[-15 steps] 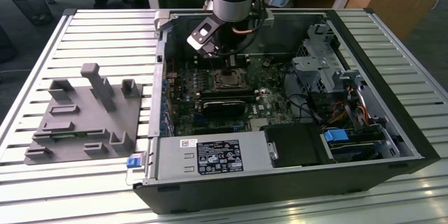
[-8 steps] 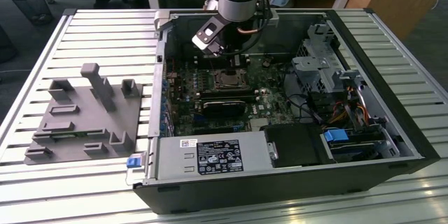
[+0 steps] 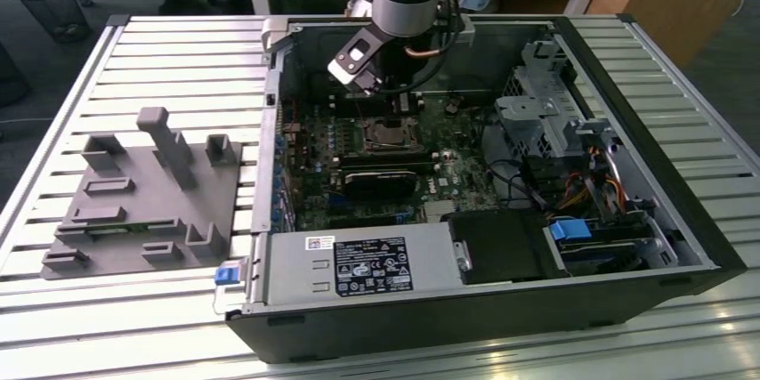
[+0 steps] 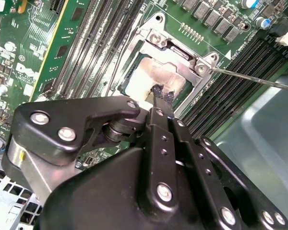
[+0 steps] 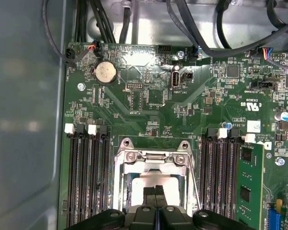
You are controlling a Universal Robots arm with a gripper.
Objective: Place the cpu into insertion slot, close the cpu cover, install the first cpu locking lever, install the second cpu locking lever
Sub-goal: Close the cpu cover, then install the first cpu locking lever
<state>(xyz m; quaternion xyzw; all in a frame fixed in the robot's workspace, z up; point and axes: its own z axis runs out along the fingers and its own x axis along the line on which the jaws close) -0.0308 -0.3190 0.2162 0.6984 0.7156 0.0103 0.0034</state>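
Small flat square cpu with dull silver-grey metal top (image 5: 140, 183) is seated in the square dark insertion slot with silvery rim (image 3: 386, 135), upper middle of the exterior frame. Thin square silvery metal cpu cover (image 5: 153, 157) appears laid over it. Black gripper (image 5: 155, 192) is held directly above the cpu, fingers pressed together, nothing clamped; tips touching or just off its top, cannot be told. Cpu is judged light, stiff and fragile, best taken by its edges. A thin wire lever (image 4: 249, 79) is seen sticking out beside the socket.
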